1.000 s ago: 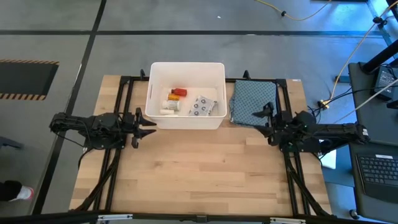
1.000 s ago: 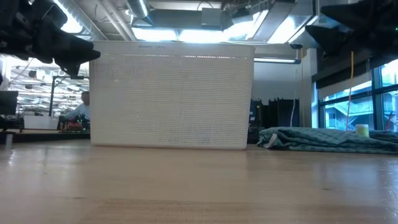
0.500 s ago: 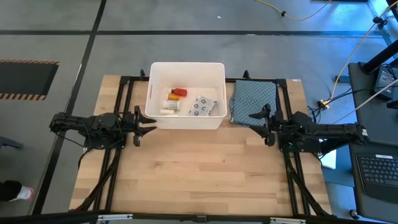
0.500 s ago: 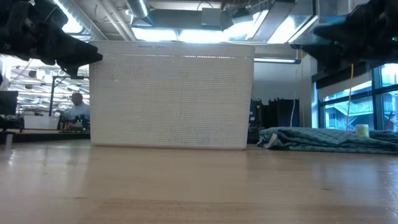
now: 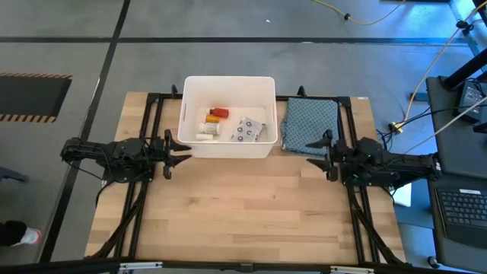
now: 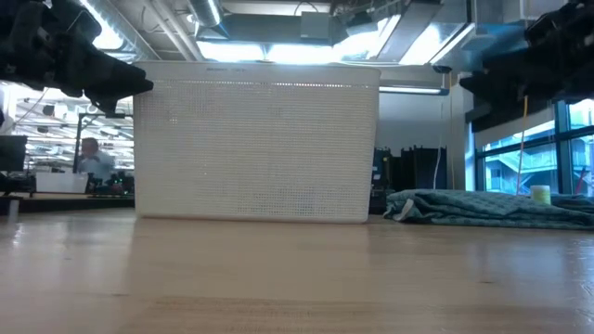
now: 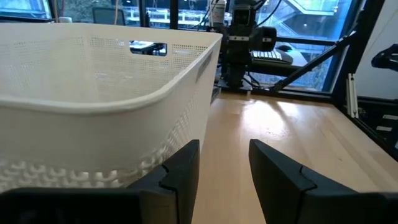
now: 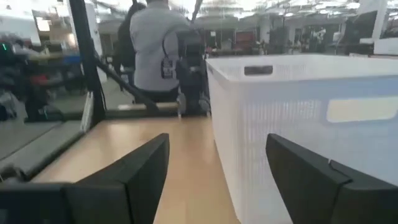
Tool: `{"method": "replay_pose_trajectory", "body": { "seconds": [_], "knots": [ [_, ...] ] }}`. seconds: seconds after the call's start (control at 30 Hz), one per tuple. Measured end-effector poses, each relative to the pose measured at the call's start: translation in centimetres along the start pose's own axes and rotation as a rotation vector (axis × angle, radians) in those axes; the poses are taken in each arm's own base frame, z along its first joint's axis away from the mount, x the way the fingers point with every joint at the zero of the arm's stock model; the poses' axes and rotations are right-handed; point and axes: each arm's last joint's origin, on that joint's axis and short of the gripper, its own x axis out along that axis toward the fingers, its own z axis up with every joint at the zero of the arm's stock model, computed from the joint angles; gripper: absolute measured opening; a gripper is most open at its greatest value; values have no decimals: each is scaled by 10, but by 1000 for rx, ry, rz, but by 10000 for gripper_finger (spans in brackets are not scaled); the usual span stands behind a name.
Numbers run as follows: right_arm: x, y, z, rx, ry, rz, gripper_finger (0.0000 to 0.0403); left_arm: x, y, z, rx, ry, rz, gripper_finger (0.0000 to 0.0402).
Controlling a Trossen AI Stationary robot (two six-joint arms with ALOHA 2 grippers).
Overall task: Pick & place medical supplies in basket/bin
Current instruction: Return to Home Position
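The white bin (image 5: 228, 116) stands at the table's far middle. Inside it lie a red bottle (image 5: 218, 113), a white pill bottle (image 5: 207, 131) and a dotted blister pack (image 5: 247, 131). My left gripper (image 5: 183, 151) hovers open just off the bin's near-left corner; its wrist view (image 7: 224, 165) shows the bin wall (image 7: 112, 118) close by. My right gripper (image 5: 316, 151) hovers open off the bin's near-right corner, by the cloth's near edge. Its wrist view (image 8: 217, 168) looks along the bin's near wall (image 8: 311, 124). Neither gripper holds anything.
A blue-grey patterned cloth (image 5: 310, 123) lies folded to the right of the bin, low on the table (image 6: 492, 206). Bare wood (image 5: 243, 205) spreads across the near half. A person (image 8: 155, 50) stands beyond the table's left side.
My right gripper has drifted from over the cloth's near-left corner a little toward the table's near edge and sunk slightly, still open. The left arm has kept still, and nothing in the bin has moved.
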Motion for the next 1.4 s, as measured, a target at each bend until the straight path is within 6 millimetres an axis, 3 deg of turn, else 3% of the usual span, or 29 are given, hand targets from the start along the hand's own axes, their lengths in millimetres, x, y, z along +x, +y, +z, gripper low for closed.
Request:
{"method": "replay_pose_trajectory", "body": {
  "seconds": [0.2,1.4],
  "knots": [
    [0,0,-7,1,73,-3,268,0,0,0,-1,-1,-5,134],
    [0,0,-7,1,74,-3,269,0,0,0,0,0,-7,134]
  ]
}}
